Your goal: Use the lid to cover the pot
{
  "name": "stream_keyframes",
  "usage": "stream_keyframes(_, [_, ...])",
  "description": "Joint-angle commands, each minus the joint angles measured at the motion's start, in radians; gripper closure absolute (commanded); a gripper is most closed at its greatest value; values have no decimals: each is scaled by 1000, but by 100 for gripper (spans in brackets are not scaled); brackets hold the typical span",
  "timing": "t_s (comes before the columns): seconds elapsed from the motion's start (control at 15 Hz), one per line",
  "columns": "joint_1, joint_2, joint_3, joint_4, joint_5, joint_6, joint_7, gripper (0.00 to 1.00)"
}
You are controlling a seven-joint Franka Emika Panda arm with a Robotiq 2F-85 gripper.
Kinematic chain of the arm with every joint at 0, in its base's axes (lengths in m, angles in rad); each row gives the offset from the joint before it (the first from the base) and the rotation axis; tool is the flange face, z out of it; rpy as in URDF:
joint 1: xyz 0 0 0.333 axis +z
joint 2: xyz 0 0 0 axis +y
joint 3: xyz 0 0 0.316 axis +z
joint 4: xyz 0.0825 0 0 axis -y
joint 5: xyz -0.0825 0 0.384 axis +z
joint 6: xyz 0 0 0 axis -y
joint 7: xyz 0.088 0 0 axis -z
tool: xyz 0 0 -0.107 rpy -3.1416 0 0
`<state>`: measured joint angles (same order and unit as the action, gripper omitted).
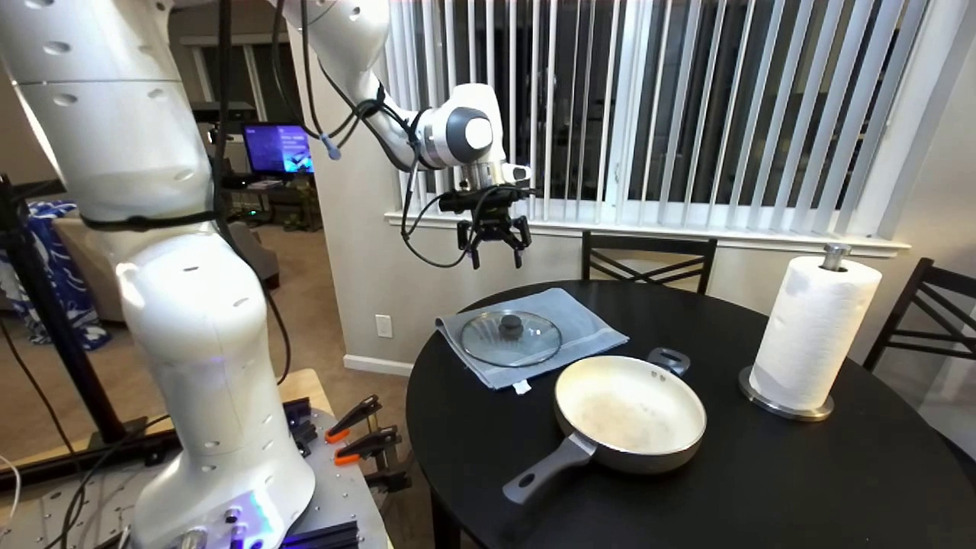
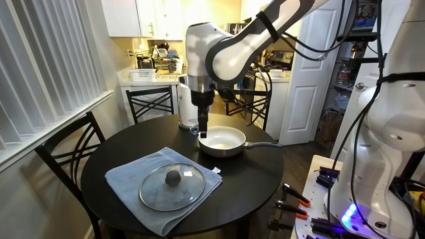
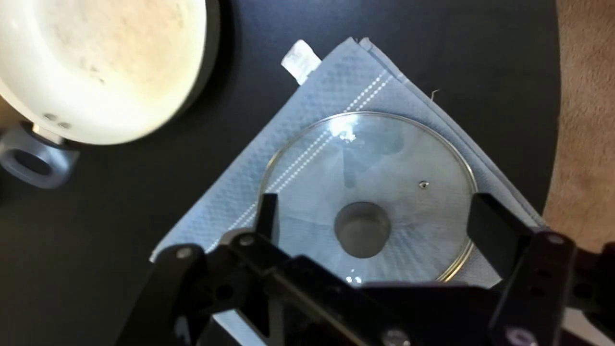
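The lid is a round see-through disc with a metal rim and dark centre knob. It lies flat on a blue-grey cloth in both exterior views [image 1: 488, 341] [image 2: 156, 194] and in the wrist view [image 3: 370, 182]. The pot, a shallow cream-coloured pan, stands uncovered beside the cloth in both exterior views [image 1: 629, 408] [image 2: 222, 138]. Part of it shows at the wrist view's upper left [image 3: 108, 62]. My gripper [image 1: 497, 263] is open, empty and well above the table. In the wrist view its fingers [image 3: 370, 211] stand wide on either side of the knob [image 3: 362, 230].
The blue-grey cloth [image 1: 587, 328] lies on the round black table [image 1: 770, 480]. A white paper towel roll [image 1: 812, 335] on a metal stand is beyond the pan. The pan's long handle [image 1: 550, 467] points toward the robot base. Dark chairs [image 1: 648, 255] and a window with blinds border the table.
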<state>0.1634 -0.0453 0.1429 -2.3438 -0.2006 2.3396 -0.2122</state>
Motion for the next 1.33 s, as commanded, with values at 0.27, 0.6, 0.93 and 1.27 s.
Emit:
stream_keyframes(0.27, [33,255,49,125,-38,91,-46,0])
stream_keyframes(0.6, [-7,404,42,263,9,144,-98,0])
stream_keyframes(0.93, [-7,556,50,359,2,198,-102,0])
stream_keyframes(1.27, [-3,661,59,406,-2,258,-99,0])
